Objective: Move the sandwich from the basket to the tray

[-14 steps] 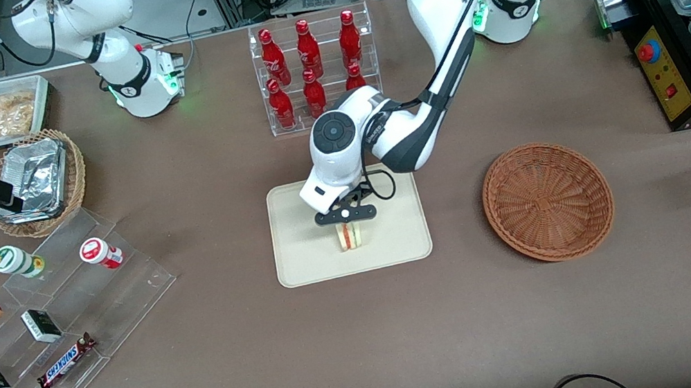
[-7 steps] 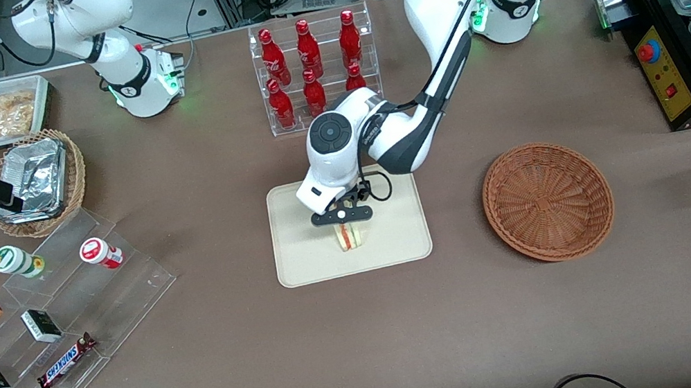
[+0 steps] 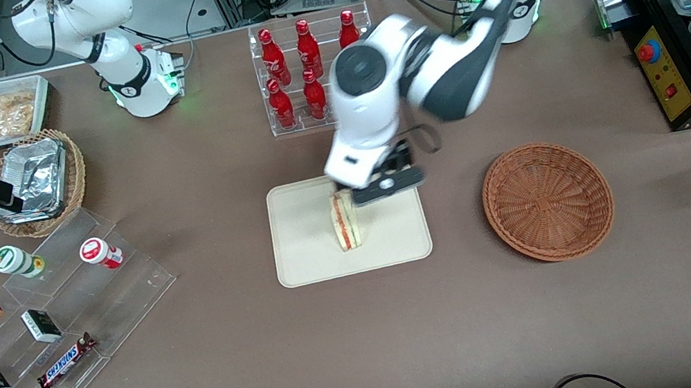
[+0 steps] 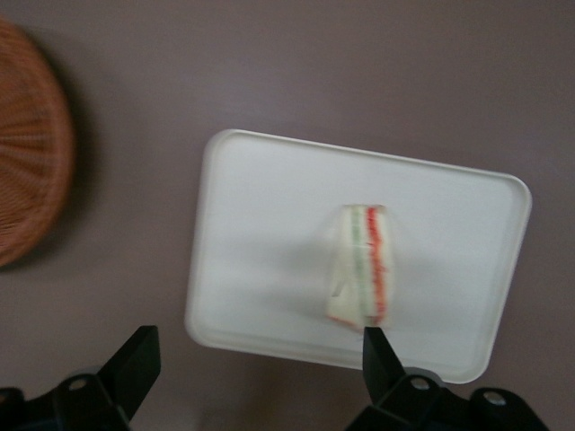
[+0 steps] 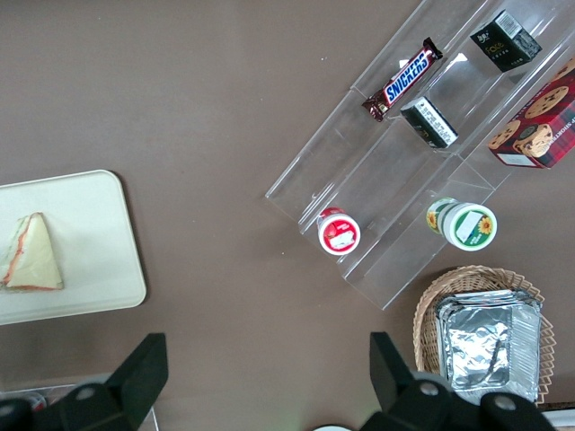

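Overhead, gripper [image 3: 379, 185] above brown table [image 3: 369, 337]

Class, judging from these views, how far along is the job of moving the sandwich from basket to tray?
Done: the sandwich stands on the tray, and the basket holds nothing. In hand: nothing; the claw is open, above the tray, off the sandwich. Left: apparently only pulling the arm away.

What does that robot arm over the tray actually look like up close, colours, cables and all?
The left arm has glossy white shells with dark grey joint bands and a round dark cap. A black cable loops by its wrist. Above the tray, its gripper is black, with two open flat tapered fingers.
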Available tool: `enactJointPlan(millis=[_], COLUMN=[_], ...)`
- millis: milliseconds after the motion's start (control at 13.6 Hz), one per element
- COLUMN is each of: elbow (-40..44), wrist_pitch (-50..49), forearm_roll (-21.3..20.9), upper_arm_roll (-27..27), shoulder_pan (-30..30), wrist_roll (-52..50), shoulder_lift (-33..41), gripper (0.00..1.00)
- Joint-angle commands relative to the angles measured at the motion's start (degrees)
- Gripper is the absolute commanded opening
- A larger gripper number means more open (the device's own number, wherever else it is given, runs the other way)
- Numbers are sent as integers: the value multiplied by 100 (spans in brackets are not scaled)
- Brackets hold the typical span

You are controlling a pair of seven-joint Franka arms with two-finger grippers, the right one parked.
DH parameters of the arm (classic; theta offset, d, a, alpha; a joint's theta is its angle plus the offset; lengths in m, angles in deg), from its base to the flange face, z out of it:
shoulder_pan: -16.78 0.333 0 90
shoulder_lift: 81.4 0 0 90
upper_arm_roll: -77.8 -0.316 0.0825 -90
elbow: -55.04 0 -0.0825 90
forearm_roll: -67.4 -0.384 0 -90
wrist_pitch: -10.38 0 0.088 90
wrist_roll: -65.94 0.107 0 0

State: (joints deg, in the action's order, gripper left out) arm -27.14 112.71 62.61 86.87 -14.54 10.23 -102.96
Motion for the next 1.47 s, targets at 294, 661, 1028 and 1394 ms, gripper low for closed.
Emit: enactJointPlan(millis=[294, 661, 1028, 1394], elbow=[-1097, -1300, -1265, -1011], wrist_pitch=[-1092, -1576, -1980, -1946], forearm_roll=[4, 83, 197, 259], upper_arm_roll=[42, 42, 33, -37], shoulder_pan=[1688, 2743, 3465, 3466], wrist_roll=[1322, 3193, 4628, 4648], shoulder_lift=[1846, 2243, 2402, 2262], gripper=[100, 100, 100, 100])
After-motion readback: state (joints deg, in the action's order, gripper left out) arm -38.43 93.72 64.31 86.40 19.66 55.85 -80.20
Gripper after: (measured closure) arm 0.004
